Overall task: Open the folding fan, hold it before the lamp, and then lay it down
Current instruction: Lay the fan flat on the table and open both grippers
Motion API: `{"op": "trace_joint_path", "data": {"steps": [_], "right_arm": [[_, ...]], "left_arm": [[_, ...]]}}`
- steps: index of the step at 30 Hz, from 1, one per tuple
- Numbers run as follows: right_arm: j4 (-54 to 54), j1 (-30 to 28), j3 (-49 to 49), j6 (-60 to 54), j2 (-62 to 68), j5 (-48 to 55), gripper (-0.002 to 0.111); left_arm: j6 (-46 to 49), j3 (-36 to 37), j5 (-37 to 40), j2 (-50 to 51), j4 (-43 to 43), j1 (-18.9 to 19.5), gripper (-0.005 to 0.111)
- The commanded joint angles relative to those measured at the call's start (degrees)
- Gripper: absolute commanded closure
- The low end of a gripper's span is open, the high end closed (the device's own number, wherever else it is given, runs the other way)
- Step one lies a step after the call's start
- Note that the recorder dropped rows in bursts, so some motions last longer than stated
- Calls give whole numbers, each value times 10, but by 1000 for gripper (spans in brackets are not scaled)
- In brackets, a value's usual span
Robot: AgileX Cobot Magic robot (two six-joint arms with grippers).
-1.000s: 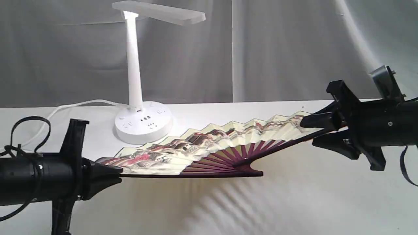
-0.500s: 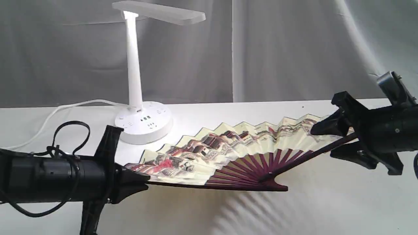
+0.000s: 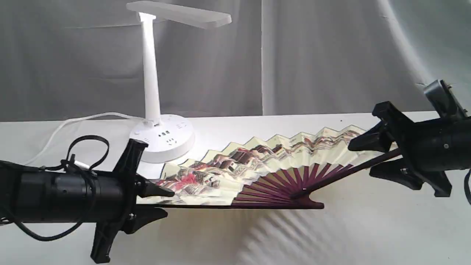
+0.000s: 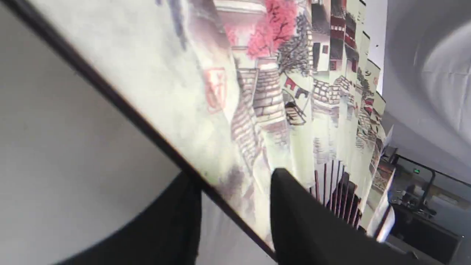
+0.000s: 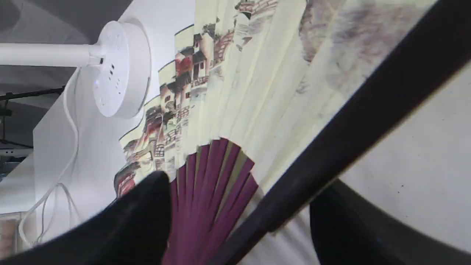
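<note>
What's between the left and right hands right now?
The open folding fan spans the gap from left hand to right hand; nothing else there. Clearest in the exterior view.

The left gripper (image 3: 169, 202) is covering the left tip of the folding fan (image 3: 257, 162), and the right gripper (image 3: 360, 159) is hiding its right end. The left arm (image 3: 55, 197) and right arm (image 3: 441, 147) are running off the picture's sides, and the cord (image 3: 73, 119) of the lamp (image 3: 151, 84) is disappearing behind the left arm. The paper nearest the left wrist camera is blurring.
</note>
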Motion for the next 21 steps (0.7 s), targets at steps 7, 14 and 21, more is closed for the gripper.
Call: {"op": "trace_joint_path", "data": {"steps": [7,14,21], "right_arm": [[-31,1,-1,17,-6,-15,53],[-46,1,-1,20,-6,-67,53],[-124,1,-1,64,-6,-117,53]], "left_arm": [[19,-2,-11,0,2,-3,61],[104,-2,11,0,2,-3,60],[203,-2,-8,0,2,-3,60]]}}
